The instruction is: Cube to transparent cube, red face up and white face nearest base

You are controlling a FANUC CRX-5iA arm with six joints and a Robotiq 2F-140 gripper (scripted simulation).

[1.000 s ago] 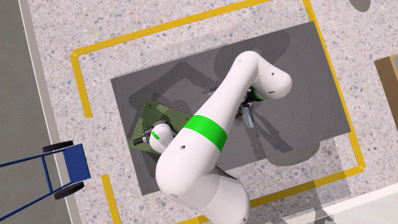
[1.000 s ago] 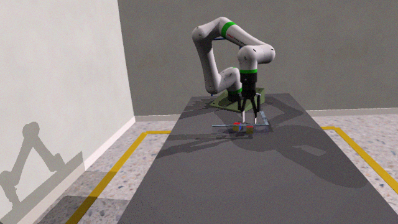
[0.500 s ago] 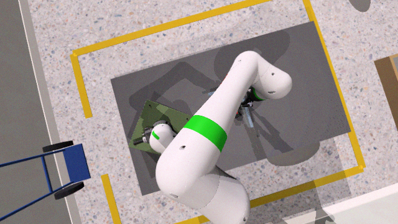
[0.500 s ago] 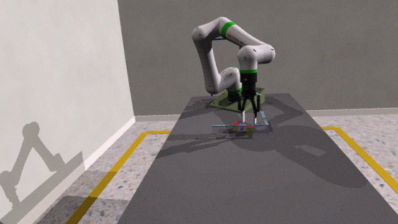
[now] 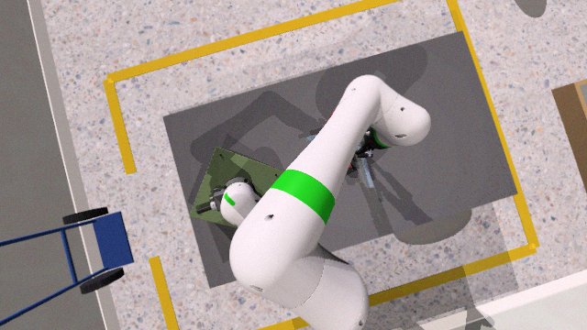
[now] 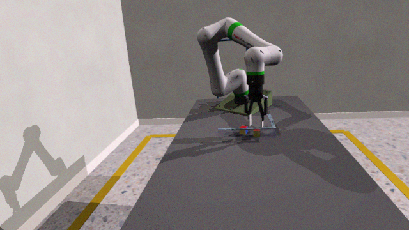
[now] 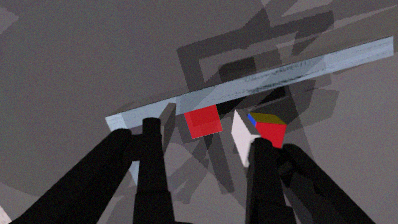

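Observation:
The cube (image 7: 267, 127) rests on the dark table beside a pale L-shaped rail (image 7: 250, 82), showing yellow, red and blue faces in the wrist view. In the exterior view the cube (image 6: 243, 130) sits just left of the faint transparent cube (image 6: 256, 132). In the wrist view the transparent cube (image 7: 202, 122) shows a red top. My gripper (image 7: 204, 118) is partly open and empty. It hovers above the table with the transparent cube between its fingers and the real cube just outside the right finger. In the exterior view the gripper (image 6: 256, 122) points straight down. In the top view the arm hides both cubes.
The rail (image 6: 247, 128) lies across the table, with a short leg turning towards the robot's green base plate (image 6: 244, 103). Yellow floor tape (image 5: 229, 43) borders the table. A blue hand truck (image 5: 87, 243) and a brown box (image 5: 573, 124) stand off the table.

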